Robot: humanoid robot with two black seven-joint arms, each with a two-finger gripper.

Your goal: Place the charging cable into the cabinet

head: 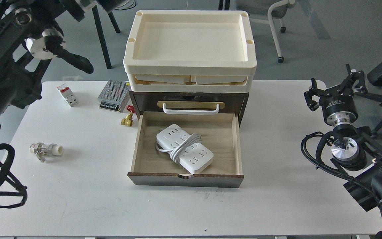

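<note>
The charging cable, a white power strip with its cord wrapped around the middle, lies flat and aslant in the open lower drawer of the dark brown cabinet. Nothing holds it. The upper drawer is closed, with its white handle on a gold plate. My left arm is raised at the far upper left and its gripper is out of view. My right gripper hovers over the table's right edge, far from the cabinet, with fingers apart and empty.
Stacked cream trays sit on top of the cabinet. Left of it are a silver perforated box, a small white breaker, a brass valve and a white pipe fitting. Chairs stand behind the table.
</note>
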